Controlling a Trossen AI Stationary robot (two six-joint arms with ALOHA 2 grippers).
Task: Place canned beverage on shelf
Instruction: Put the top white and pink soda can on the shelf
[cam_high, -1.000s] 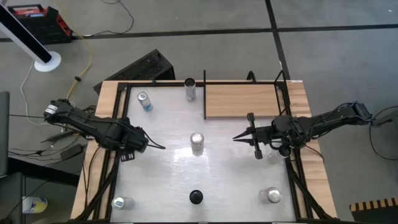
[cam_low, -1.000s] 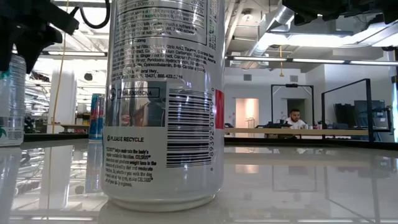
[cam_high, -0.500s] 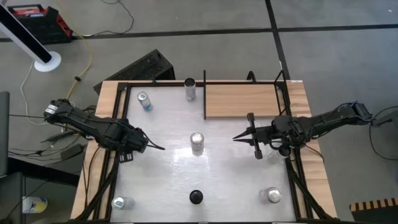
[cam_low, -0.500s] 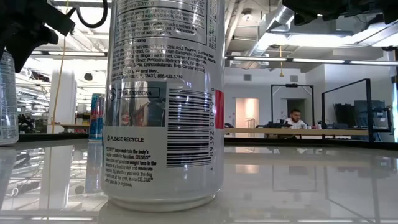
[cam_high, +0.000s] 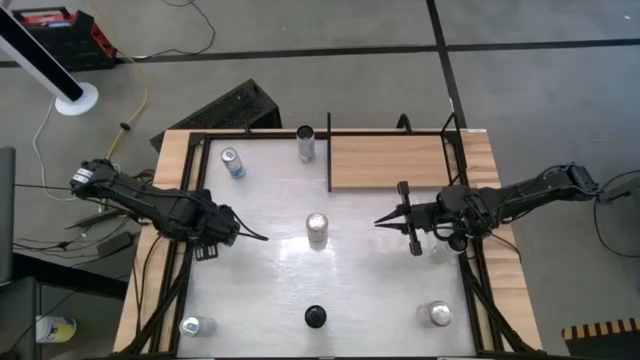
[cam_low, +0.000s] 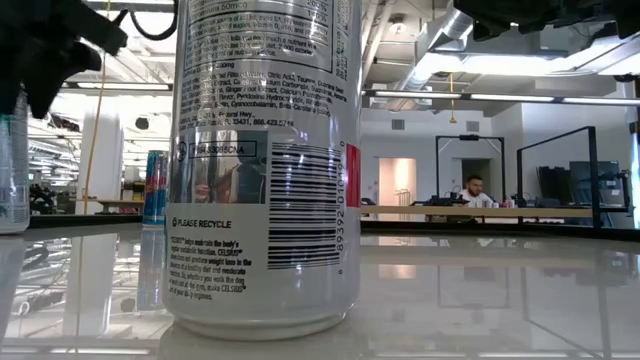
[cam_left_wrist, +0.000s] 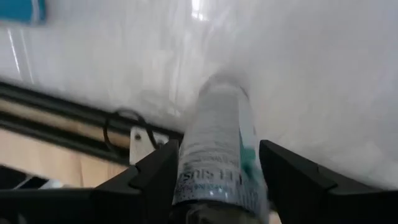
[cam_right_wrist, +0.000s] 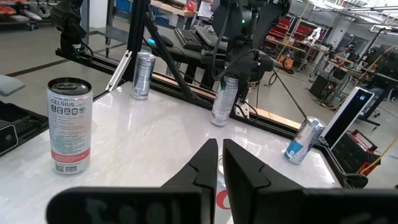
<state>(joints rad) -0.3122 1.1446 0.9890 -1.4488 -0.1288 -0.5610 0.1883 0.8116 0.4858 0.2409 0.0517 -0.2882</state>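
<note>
While checking against a second ago, noted narrower fingers on left gripper, now clenched on slim silver aluminium can with teal print. Logged grasp as freshly made. Can at left-centre of the overhead frame, near left edge of glossy white tabletop, slightly tilted; cannot tell whether base is off the surface. Not yet on flat light-wood plank shelf with black rod edging, at upper right of centre, well apart from can. Judged next: let go of can where it is. Right gripper closed tight, empty, hovering right of centre. Watch slip on smooth metal.
</note>
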